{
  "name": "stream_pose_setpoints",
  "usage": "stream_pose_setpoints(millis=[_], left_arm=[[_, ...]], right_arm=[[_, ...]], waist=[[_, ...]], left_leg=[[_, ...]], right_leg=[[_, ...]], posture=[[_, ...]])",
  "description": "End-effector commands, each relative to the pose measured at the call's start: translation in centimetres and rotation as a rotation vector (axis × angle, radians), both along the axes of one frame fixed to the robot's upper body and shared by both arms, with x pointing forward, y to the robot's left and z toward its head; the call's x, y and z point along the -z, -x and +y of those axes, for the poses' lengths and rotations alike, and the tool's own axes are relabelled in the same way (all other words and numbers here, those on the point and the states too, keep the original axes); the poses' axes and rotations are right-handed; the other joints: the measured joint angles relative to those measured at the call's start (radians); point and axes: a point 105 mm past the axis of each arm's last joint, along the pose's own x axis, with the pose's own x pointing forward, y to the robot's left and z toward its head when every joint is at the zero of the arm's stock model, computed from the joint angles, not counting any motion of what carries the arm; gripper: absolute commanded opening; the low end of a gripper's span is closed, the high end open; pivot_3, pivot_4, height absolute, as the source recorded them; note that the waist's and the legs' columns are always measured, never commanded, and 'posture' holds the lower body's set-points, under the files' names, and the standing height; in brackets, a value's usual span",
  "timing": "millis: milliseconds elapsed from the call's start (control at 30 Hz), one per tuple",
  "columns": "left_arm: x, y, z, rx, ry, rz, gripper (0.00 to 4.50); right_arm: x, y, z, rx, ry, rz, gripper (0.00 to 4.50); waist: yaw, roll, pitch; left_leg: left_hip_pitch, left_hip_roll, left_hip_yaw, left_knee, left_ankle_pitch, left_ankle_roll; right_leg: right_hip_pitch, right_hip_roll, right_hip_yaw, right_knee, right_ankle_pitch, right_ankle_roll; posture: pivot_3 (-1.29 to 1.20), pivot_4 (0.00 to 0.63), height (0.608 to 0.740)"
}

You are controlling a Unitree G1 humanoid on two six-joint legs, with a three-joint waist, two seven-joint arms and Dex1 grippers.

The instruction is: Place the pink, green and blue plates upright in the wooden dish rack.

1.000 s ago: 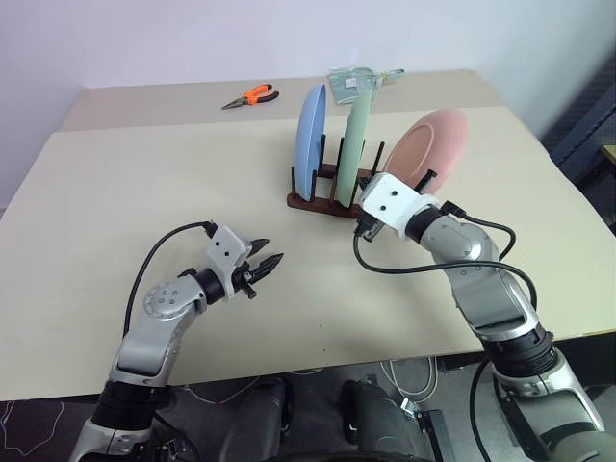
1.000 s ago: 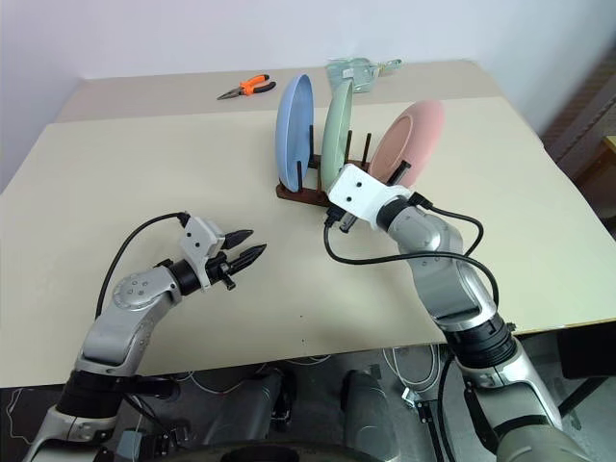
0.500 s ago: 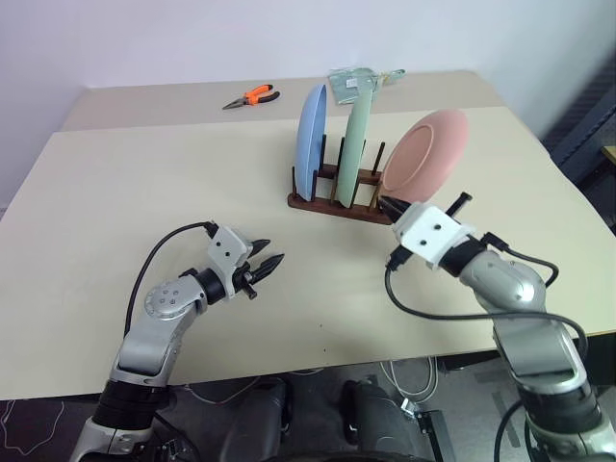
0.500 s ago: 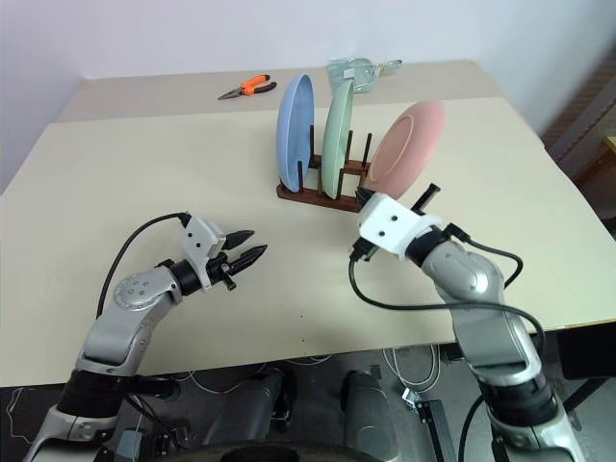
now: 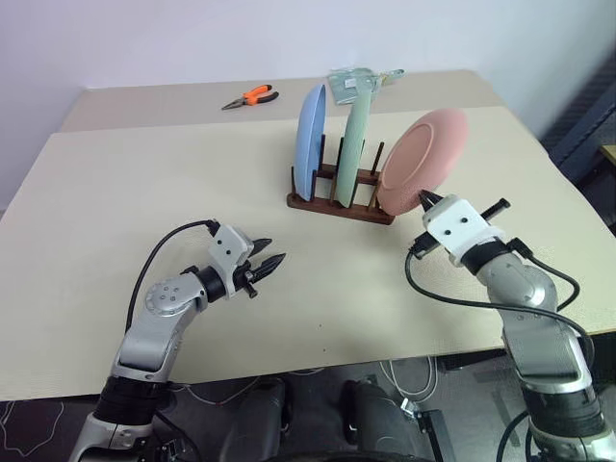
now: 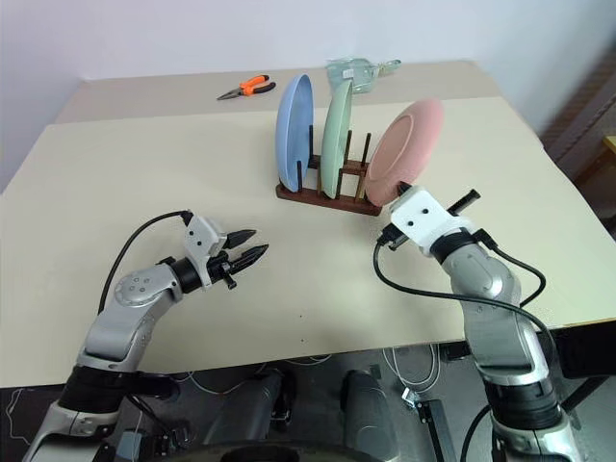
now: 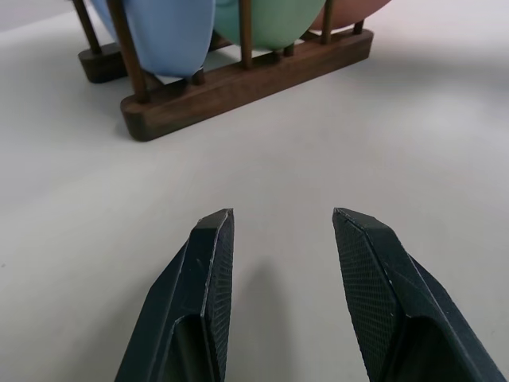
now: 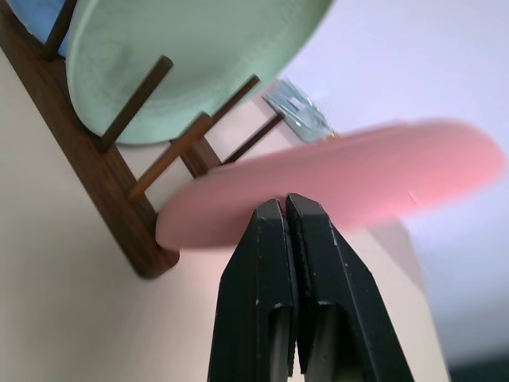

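Note:
The wooden dish rack [image 5: 339, 204] stands at the table's far middle. The blue plate [image 5: 310, 140] and the green plate [image 5: 356, 130] stand upright between its pegs. At the rack's right end the pink plate [image 5: 423, 159] leans tilted to the right. My right gripper [image 5: 426, 199] is shut with nothing between its fingers; its tips sit just below the pink plate's [image 8: 342, 179] lower rim, and I cannot tell whether they touch. My left gripper [image 5: 262, 262] hovers open over bare table, in front and left of the rack [image 7: 238, 79].
Orange-handled pliers [image 5: 252, 95] lie at the back left of the table. A clear packet [image 5: 351, 82] lies behind the rack. The table's right edge is close beside my right arm.
My right gripper has drawn back from the rack's front and moved right, staying shut. The pink plate stays leaning at the rack's end. The left arm has not moved.

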Motion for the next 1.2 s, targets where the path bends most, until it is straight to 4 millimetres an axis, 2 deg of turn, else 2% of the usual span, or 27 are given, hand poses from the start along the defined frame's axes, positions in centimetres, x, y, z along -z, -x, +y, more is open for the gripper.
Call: stream_pose_setpoints(millis=[33,200,367,500,567,700,867,1033,1200], left_arm=[[-1.1,0.0,-0.4,0.014,0.003,-0.054,2.0],[-1.0,0.3,-0.3,0.005,0.004,-0.051,2.0],[-0.9,0.5,-0.2,0.004,0.004,-0.047,2.0],[-0.7,0.5,-0.3,0.014,0.001,-0.038,2.0],[-0.7,0.5,-0.4,0.022,0.001,-0.035,2.0],[-0.8,0.3,-0.7,0.035,0.003,-0.037,2.0],[-1.0,0.3,-0.7,0.038,0.006,-0.043,2.0],[-0.9,0.4,-0.6,0.026,0.007,-0.043,2.0],[-0.8,0.6,-0.7,0.02,0.01,-0.041,2.0]], right_arm=[[-1.8,-0.1,0.9,-0.042,0.038,-0.08,0.05],[-1.8,0.1,1.2,-0.065,0.046,-0.083,0.05],[0.2,1.5,0.8,-0.08,0.04,-0.026,0.05],[1.7,2.8,-1.1,-0.023,0.027,0.024,0.05],[1.8,2.7,-1.9,0.012,0.025,0.026,0.05],[0.3,1.1,-3.1,0.079,0.064,-0.028,0.05],[-1.4,0.0,-1.7,0.02,0.104,-0.079,0.05],[-2.5,-0.2,0.2,-0.058,0.113,-0.112,0.05],[-2.7,-0.1,1.0,-0.096,0.121,-0.111,0.05]], waist=[[0.0,0.0,0.0],[-0.001,0.0,0.0],[0.001,0.0,0.0],[0.0,0.0,0.0],[-0.001,0.0,0.0],[-0.003,0.0,0.0],[0.0,0.0,0.0],[-0.001,0.0,0.0],[-0.001,0.0,0.0]], left_leg=[[0.0,0.0,0.0,0.0,0.0,0.0],[0.0,0.0,0.0,0.0,0.0,0.0],[0.0,0.0,0.0,0.0,0.0,0.0],[0.0,0.0,0.0,0.0,0.0,0.0],[0.0,0.0,0.0,0.0,0.0,0.0],[0.001,0.0,0.0,0.0,0.0,0.0],[0.0,0.0,0.0,0.0,0.0,0.0],[0.0,0.0,0.0,0.0,0.0,0.0],[0.0,0.0,0.0,0.0,0.0,0.0]], right_leg=[[0.0,0.0,0.0,0.0,0.0,0.0],[0.0,0.0,0.0,0.0,0.0,0.0],[0.0,0.0,0.0,0.0,0.0,0.0],[0.0,0.0,0.001,0.0,0.0,0.0],[0.0,0.0,0.001,0.0,0.0,0.0],[0.0,0.0,0.0,0.0,0.0,0.0],[0.0,0.0,0.0,0.0,0.0,0.0],[0.0,0.0,0.0,0.0,0.0,0.0],[0.0,0.0,0.0,0.0,0.0,0.0]], posture=[[0.0,0.15,0.719],[0.0,0.15,0.719],[0.0,0.15,0.719],[0.0,0.15,0.719],[0.0,0.15,0.719],[0.0,0.15,0.719],[0.0,0.15,0.719],[0.0,0.15,0.719],[0.0,0.15,0.719]])
